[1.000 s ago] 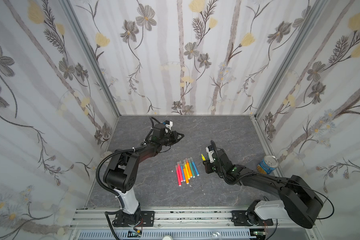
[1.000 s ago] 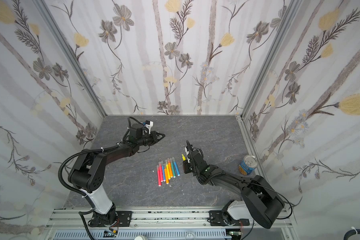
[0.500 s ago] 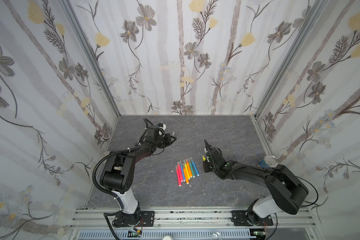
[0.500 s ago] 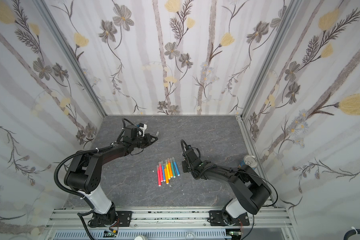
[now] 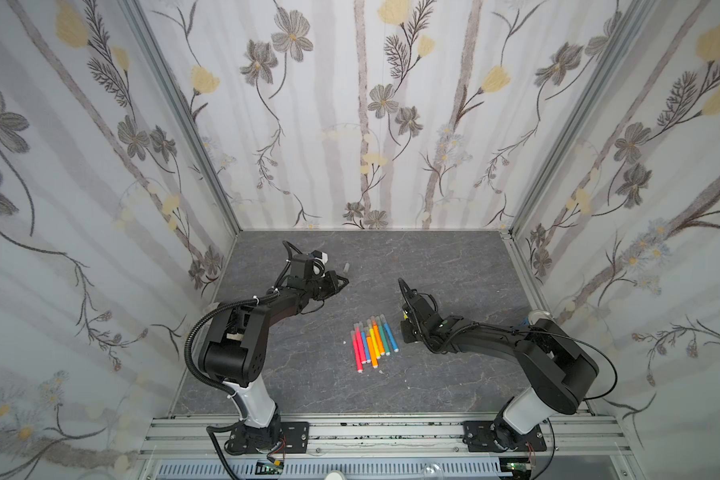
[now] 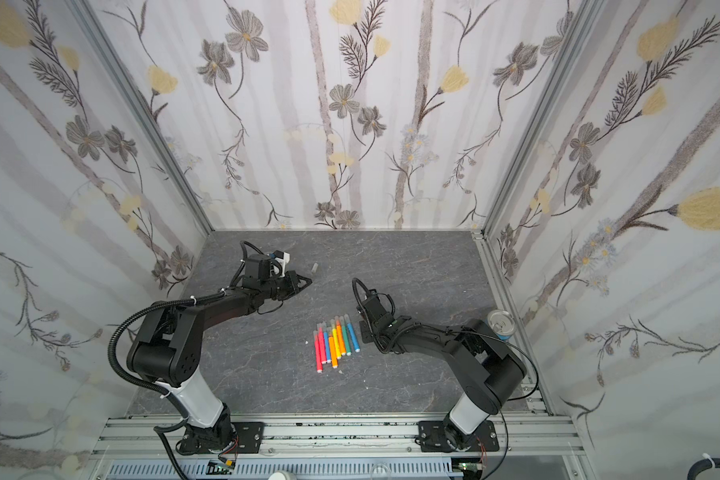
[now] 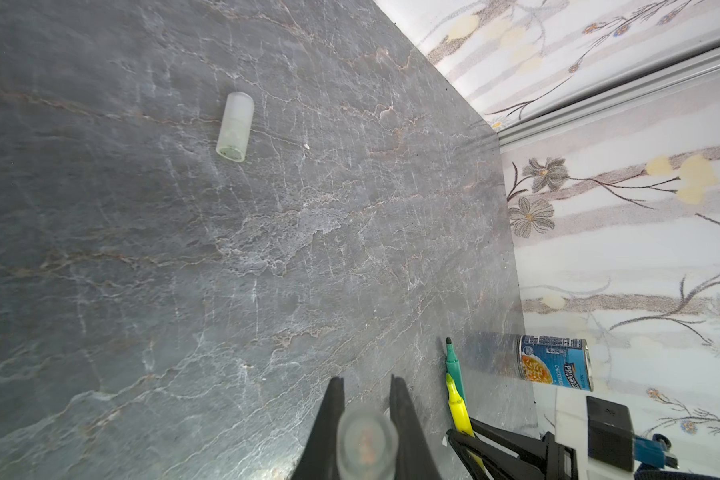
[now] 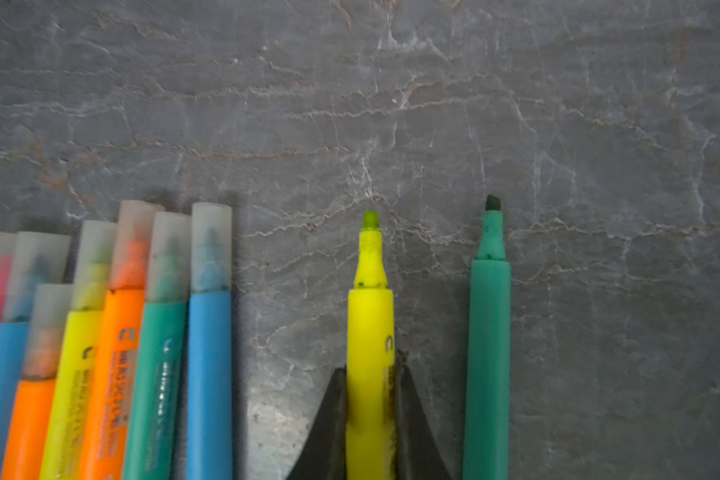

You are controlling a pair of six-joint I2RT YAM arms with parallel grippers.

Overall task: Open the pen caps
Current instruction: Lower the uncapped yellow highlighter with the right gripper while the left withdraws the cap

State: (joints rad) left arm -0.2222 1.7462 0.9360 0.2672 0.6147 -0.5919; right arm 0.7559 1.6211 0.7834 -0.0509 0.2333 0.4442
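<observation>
**Pen caps.** Two are off. One loose cap (image 7: 235,126) lies on its side on bare table, toward the back and left of centre in a top view (image 5: 345,267). A second cap (image 7: 364,440) is clamped between the jaws of the left gripper (image 7: 366,380), near the loose one and well apart from the pens.

**Pens.** The yellow pen (image 8: 370,316), tip bare, is gripped by its barrel in the right gripper (image 8: 371,374). Whether it rests on the surface cannot be told. The teal pen (image 8: 489,332), tip also bare, lies just beside it and does not touch it. The capped pens (image 8: 119,332) are packed side by side on the yellow pen's other side. Eight are counted. In a top view the row (image 6: 335,340) sits near the table's middle.

**Progress, as judged.** Two of ten are opened — an early stage. The held cap and the yellow pen both await setting down, and eight caps are left.

**Surface.** The table (image 5: 433,266) is dark grey and slate-like with pale veining. A soup can (image 6: 500,326) stands upright at the right edge, well apart from the pens.

**Room.** Floral-papered walls (image 5: 350,104) stand on three sides, with metal corner posts. A slotted rail (image 5: 371,432) at the front carries both arm bases.
</observation>
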